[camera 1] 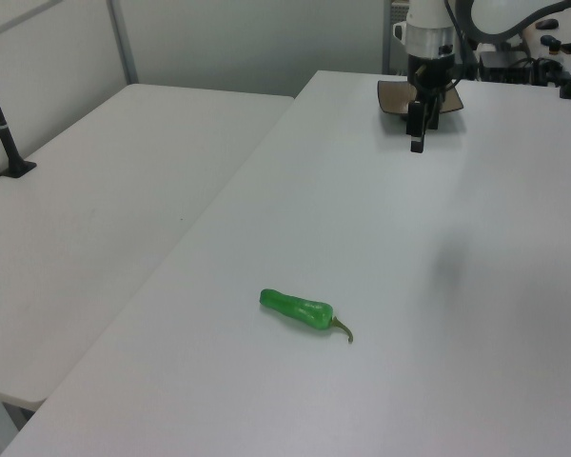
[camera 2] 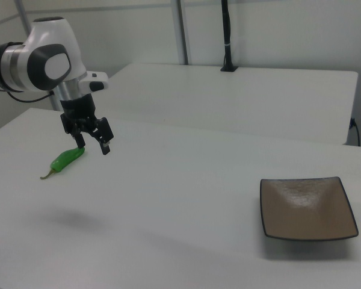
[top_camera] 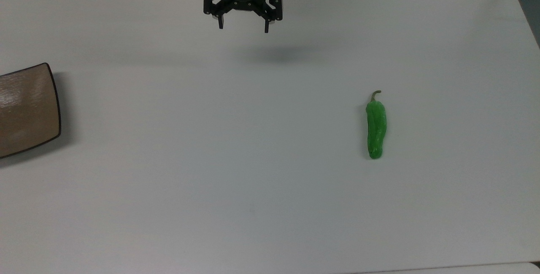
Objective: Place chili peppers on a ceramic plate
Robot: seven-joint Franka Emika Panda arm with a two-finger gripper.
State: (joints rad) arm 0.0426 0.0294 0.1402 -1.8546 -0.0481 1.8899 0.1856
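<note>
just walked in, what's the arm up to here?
Nothing is grasped yet. The arm's pincer hangs open above the white table, holding nothing. The green chili pepper lies flat on the table toward the top view's right, untouched. The brown ceramic plate sits empty at the top view's left edge, well apart from the pepper. The job looks to be pepper onto plate, and the pickup has not begun.

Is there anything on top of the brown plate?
No. The brown plate is bare, and the green pepper lies far away on the white table. In the top view, part of the plate is cut off.
</note>
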